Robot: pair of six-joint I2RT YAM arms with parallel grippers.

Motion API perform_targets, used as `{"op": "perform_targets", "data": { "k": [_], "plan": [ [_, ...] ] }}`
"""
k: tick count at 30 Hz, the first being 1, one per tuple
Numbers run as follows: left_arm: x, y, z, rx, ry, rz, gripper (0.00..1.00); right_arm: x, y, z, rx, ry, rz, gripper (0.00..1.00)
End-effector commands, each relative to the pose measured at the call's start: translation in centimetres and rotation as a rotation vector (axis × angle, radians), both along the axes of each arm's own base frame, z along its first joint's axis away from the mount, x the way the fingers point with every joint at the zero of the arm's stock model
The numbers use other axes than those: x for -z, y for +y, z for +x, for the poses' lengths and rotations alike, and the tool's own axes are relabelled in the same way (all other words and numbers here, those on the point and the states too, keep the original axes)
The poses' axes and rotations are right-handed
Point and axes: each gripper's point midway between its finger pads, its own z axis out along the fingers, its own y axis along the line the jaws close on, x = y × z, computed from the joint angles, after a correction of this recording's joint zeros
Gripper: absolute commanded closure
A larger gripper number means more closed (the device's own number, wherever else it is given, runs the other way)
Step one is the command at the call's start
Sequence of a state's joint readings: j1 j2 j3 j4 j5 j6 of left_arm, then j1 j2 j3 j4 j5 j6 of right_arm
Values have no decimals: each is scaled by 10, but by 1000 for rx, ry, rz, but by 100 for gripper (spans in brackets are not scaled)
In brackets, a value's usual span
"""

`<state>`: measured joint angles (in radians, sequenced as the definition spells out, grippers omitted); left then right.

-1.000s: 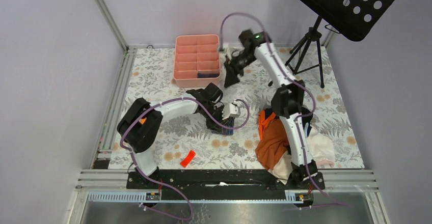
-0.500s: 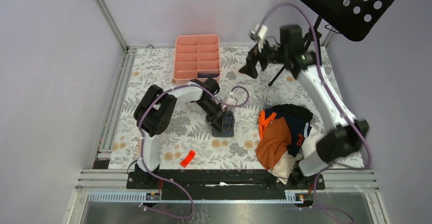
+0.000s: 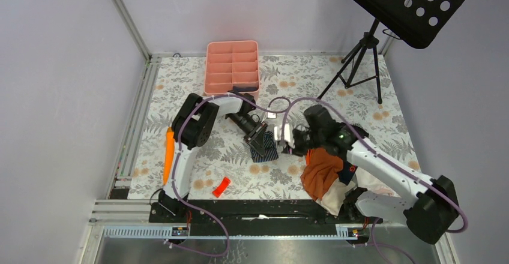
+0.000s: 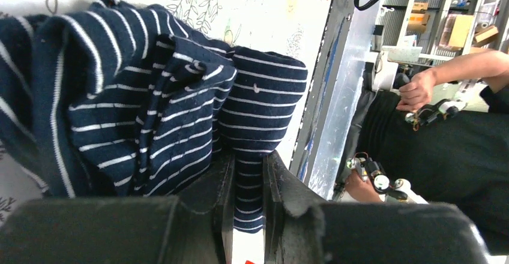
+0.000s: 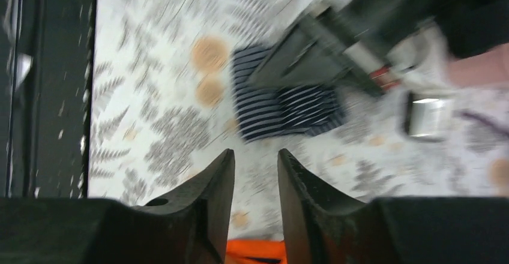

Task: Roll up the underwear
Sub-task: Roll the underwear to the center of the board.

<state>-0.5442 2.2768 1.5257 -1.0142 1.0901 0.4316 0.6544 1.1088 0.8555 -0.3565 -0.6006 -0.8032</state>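
Observation:
The dark navy underwear (image 3: 265, 150) with thin white stripes lies bunched in folds on the floral table mat, at mid-table. My left gripper (image 3: 259, 137) is shut on one fold of it. The left wrist view shows the striped cloth (image 4: 180, 96) pinched between the two jaws of the left gripper (image 4: 249, 156). My right gripper (image 3: 295, 146) hovers just right of the underwear, beside the orange garment. In the right wrist view the right gripper (image 5: 256, 154) has its jaws apart with nothing between them, and the striped underwear (image 5: 288, 108) lies ahead of them.
A pink divided tray (image 3: 232, 66) stands at the back, with a dark item (image 3: 243, 88) in one near compartment. A pile of clothes with an orange garment (image 3: 321, 167) lies at the right front. A small red object (image 3: 221, 186) lies near the front edge. A black tripod (image 3: 359, 54) stands back right.
My right arm has swung from the back of the table down to just right of the striped underwear, and its jaws have narrowed. The left gripper has kept its hold.

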Motion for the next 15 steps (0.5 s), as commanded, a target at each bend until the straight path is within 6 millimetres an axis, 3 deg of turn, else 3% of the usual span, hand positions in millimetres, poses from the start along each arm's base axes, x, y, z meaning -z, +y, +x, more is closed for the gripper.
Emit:
{"op": "perform_targets", "data": {
  "k": [1, 5, 10, 15],
  "plan": [
    [62, 18, 7, 64, -123, 125, 84, 59, -15, -15, -134, -76, -199, 62],
    [70, 20, 8, 64, -125, 145, 83, 82, 6, -13, -175, -149, -199, 61],
    [72, 21, 12, 57, -119, 158, 82, 90, 37, 15, -134, -343, -145, 48],
    [72, 25, 15, 41, -112, 157, 81, 111, 43, 27, -131, -369, -197, 45]
  ]
}}
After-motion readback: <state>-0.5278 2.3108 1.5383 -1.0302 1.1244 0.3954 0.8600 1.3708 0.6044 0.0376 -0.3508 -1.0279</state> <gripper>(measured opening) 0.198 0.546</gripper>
